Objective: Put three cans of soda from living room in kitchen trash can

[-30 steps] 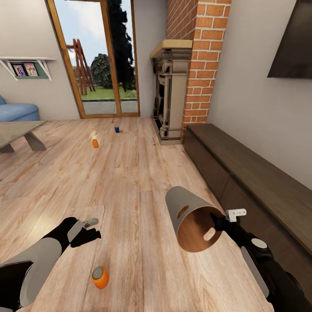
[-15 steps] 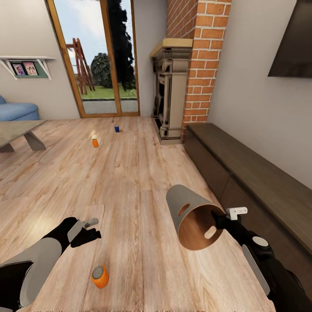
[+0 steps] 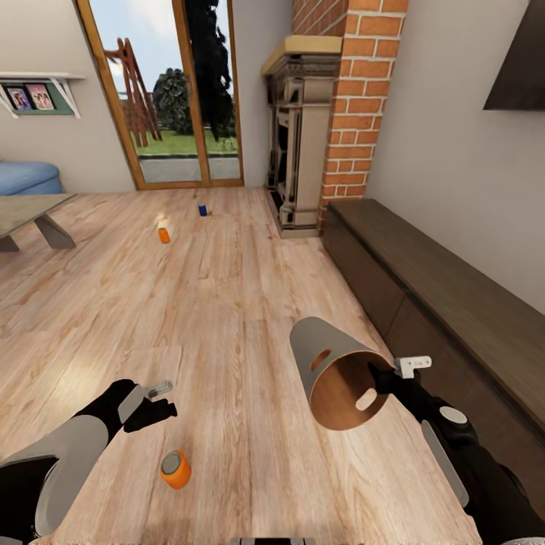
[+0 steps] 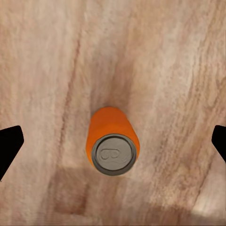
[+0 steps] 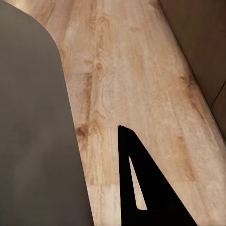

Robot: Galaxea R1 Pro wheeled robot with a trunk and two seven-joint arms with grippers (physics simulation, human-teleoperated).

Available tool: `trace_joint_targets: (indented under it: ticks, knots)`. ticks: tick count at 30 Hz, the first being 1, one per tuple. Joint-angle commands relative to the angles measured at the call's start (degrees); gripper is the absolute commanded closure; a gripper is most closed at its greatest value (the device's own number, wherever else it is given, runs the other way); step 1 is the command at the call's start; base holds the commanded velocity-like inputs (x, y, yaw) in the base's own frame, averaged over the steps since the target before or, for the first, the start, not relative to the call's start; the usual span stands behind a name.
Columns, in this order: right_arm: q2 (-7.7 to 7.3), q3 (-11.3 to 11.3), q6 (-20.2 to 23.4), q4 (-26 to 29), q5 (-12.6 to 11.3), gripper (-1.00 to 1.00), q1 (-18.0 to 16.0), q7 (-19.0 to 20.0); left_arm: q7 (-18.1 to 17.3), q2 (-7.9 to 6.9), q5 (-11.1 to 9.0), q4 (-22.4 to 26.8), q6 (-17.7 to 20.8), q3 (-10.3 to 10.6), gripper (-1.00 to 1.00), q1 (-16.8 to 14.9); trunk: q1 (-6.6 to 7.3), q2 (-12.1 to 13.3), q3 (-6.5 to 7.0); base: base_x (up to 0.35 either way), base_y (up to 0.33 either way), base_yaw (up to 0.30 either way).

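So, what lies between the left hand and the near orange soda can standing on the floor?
Nothing but bare wood floor: in the left wrist view the orange soda can stands between the left hand's open fingertips, untouched.

Left arm: enters the head view from the lower left corner, grey forearm shell leading to a black wrist. The left gripper [image 3: 155, 401] is held low over the wood floor [image 3: 227, 303], pointing forward and inward. In the left wrist view its two black fingertips [image 4: 10, 143] sit at opposite sides, spread wide apart, nothing between them in contact.

Right arm: enters from the lower right corner, black with a grey panel along the forearm, reaching forward and inward. The right gripper [image 3: 382, 378] is clamped on the rim of the trash can [image 3: 333, 375], carried tilted above the floor. One dark finger [image 5: 141, 188] shows beside the can's grey wall.
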State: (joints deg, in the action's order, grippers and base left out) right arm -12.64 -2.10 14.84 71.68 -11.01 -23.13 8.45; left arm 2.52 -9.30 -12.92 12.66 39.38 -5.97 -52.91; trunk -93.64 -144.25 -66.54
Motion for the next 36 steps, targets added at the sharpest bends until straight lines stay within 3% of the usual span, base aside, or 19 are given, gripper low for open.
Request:
trace_joint_targets:
  ticks: [1,10,16,27,36]
  knots:
    - [0.03,0.01,0.11,0.10,-0.26,1.00,-0.40,0.00,0.04,0.16,0.00,0.00,0.00,0.00,-1.00,0.00,-0.02,-0.02,-0.22,0.000,0.000,0.000]
    - [-0.19,0.00,2.36,0.12,-0.22,1.00,-2.46,-0.08,0.14,0.71,0.00,0.00,0.00,0.00,-1.00,-0.02,-0.25,-0.14,-2.22,0.000,0.000,0.000]
    - [-0.32,-0.02,3.35,0.82,-0.17,1.00,-3.07,-0.10,0.17,0.94,0.00,0.00,-0.07,0.00,-1.00,0.00,-0.25,-0.14,-2.22,0.000,0.000,0.000]
    - [-0.36,0.14,9.16,5.51,-0.15,1.00,-3.15,-0.09,0.15,1.40,0.07,0.00,-0.09,0.00,-1.00,0.00,-0.53,-0.29,-4.65,0.000,0.000,0.000]
    - [-0.33,0.17,10.59,6.67,-0.15,1.00,-3.15,-0.10,0.19,1.51,0.09,0.00,-0.21,0.00,-1.00,0.08,-0.76,-0.41,-6.65,0.000,0.000,0.000]
